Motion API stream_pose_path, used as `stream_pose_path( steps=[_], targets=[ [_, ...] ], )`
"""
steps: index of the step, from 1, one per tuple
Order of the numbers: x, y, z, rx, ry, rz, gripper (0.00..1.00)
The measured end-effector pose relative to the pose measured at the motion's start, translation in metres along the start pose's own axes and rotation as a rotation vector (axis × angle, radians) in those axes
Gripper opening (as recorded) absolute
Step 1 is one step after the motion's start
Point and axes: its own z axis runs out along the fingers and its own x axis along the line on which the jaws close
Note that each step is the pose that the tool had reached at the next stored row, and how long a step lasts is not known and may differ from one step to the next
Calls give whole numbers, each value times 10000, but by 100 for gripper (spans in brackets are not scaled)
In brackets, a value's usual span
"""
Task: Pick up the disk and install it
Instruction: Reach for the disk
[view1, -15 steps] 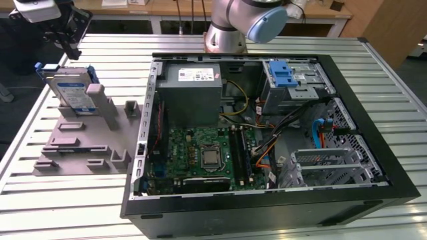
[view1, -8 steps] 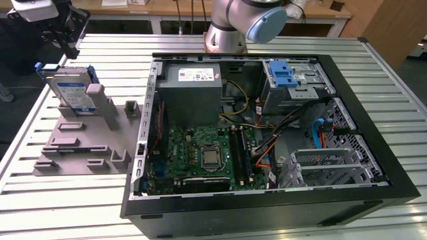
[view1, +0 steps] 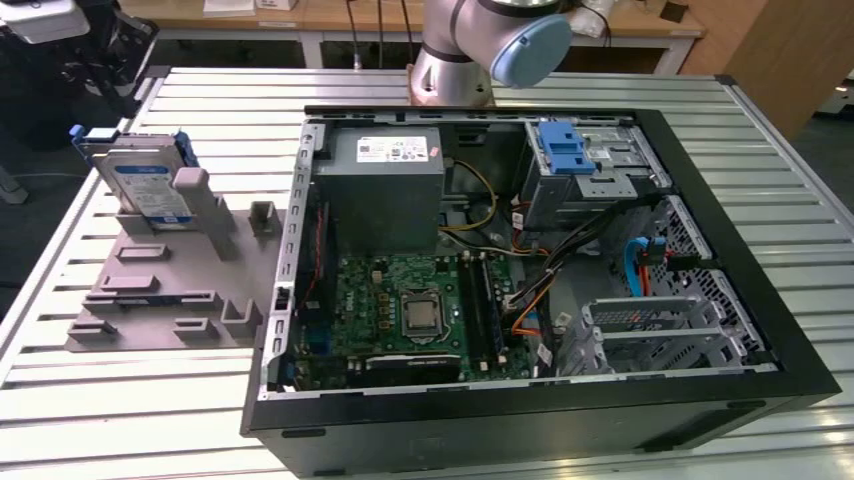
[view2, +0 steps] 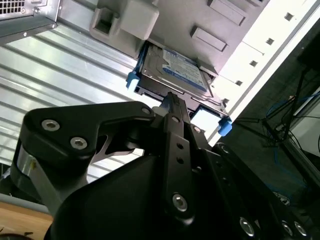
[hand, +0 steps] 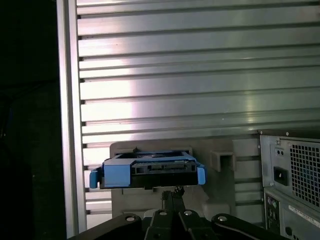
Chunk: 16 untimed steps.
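The disk (view1: 144, 185) is a silver hard drive with a white-and-blue label in a blue carrier. It stands on edge in a grey holder (view1: 160, 290) on the exterior view's left, beside the open computer case (view1: 534, 410). Both wrist views look at the disk (view2: 175, 72) (hand: 150, 170) from a distance, its blue carrier edge facing the camera. My gripper (view2: 171, 97) (hand: 173, 192) points toward the disk and is apart from it. Its fingers are pressed together, shut, with nothing between them.
The case lies open with the motherboard (view1: 414, 305), a grey power supply (view1: 387, 185), a blue-latched drive bay (view1: 574, 155) and metal drive cages (view1: 654, 330). Cables run across the inside. The arm's base (view1: 454, 70) stands behind the case on the slatted metal table (view1: 134, 400).
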Motion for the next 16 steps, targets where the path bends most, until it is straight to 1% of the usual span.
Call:
stream_pose_path(
  steps=[6, 13, 16],
  targets=[
    [13, 3, 2, 3, 0, 0, 11],
    [151, 30, 24, 2, 0, 1, 11],
    [197, 36, 55, 9, 0, 0, 11]
  ],
)
